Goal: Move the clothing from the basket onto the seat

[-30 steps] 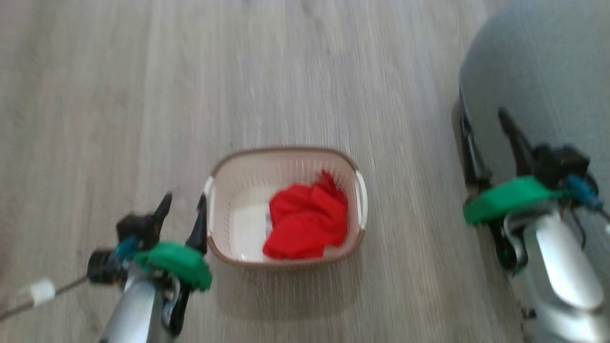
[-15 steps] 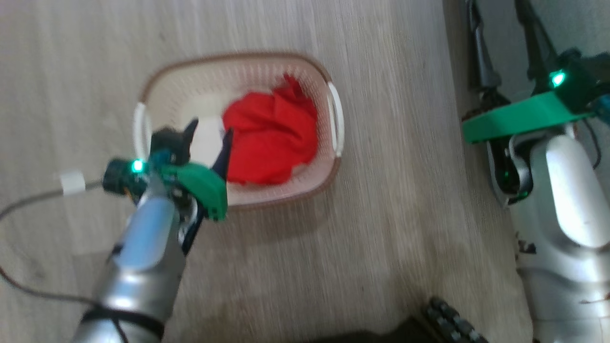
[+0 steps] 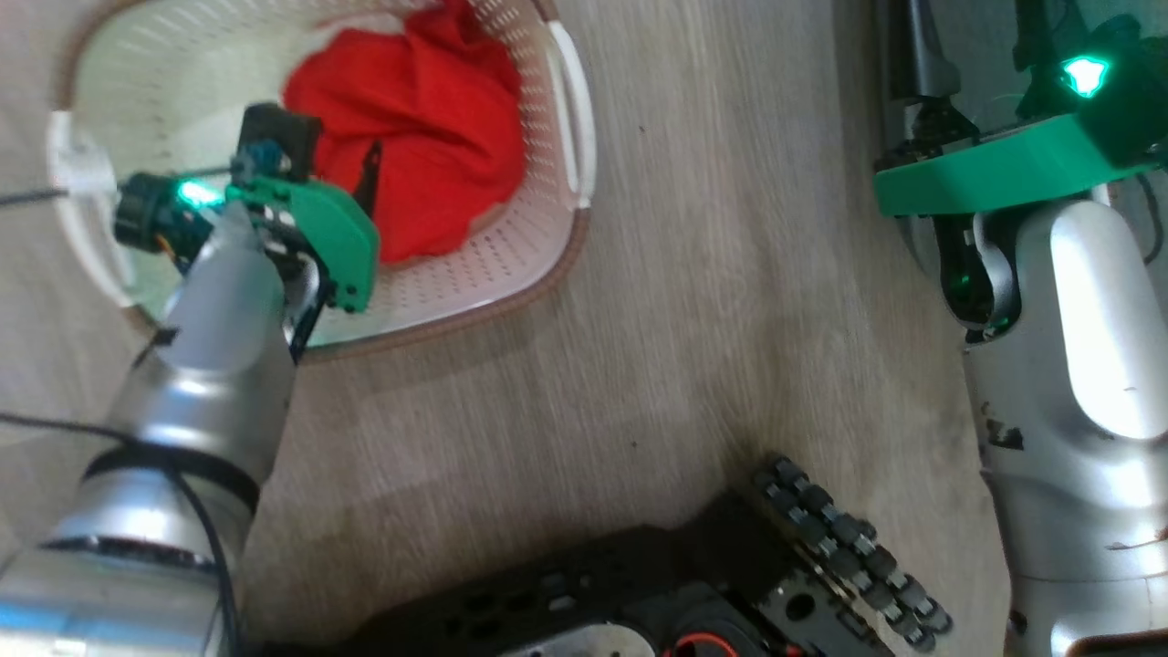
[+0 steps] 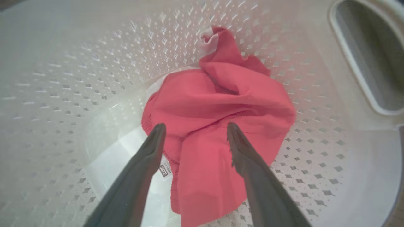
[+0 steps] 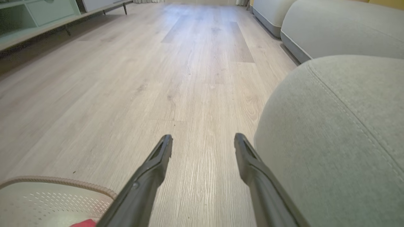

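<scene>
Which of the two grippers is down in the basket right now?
The left gripper: it is open, with its fingers over the red clothing inside the basket. The right gripper is open over the floor, beside the seat.

The head view is soft, and motion blur smears the grain of the floor point(image 3: 712, 301). Its green lamps point(image 3: 1084, 73) flare at upper left and upper right, and the silver forearms point(image 3: 1095, 365) carry white highlights. The left wrist view is hazy and washed out, so the clothing point(image 4: 217, 126) reads pink against the pale basket point(image 4: 63, 94). The right wrist view is the sharpest and evenly daylit, with a mild sheen on the floor at top centre.
</scene>
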Robot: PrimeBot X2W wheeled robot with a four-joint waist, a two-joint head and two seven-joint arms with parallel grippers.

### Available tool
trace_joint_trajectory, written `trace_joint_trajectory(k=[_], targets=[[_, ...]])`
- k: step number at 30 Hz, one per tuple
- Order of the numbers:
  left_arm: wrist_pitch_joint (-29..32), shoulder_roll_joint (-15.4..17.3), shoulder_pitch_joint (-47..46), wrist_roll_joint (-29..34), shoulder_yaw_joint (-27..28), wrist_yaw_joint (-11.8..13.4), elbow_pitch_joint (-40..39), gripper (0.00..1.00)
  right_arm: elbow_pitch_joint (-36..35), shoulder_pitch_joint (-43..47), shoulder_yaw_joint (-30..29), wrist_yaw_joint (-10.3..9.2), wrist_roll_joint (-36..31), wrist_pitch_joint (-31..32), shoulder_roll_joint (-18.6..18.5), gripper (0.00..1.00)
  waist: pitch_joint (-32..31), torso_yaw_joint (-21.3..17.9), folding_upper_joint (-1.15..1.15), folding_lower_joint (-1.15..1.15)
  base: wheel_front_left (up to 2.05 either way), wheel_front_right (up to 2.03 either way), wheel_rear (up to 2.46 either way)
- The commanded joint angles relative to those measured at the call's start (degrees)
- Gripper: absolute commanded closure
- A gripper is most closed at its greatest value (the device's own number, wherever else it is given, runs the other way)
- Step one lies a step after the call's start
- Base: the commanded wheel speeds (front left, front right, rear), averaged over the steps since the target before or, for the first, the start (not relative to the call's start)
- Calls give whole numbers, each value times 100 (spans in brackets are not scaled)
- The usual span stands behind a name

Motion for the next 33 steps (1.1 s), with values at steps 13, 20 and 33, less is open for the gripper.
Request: trace_joint_trajectory(k=[13, 20, 33], targets=[[766, 121, -441, 296, -510, -15, 534, 0, -339, 207, 34, -2, 125, -37, 86, 0, 599, -345, 0, -1, 0, 0, 0], [929, 118, -479, 577, -881, 143, 584, 0, -459, 444, -124, -2, 142, -37, 87, 0, 694, -316, 0, -1, 0, 0, 0], [275, 194, -624, 332, -796, 295, 600, 100, -460, 173, -96, -2, 269, -37, 87, 0, 561, -295, 0, -1, 0, 0, 0]])
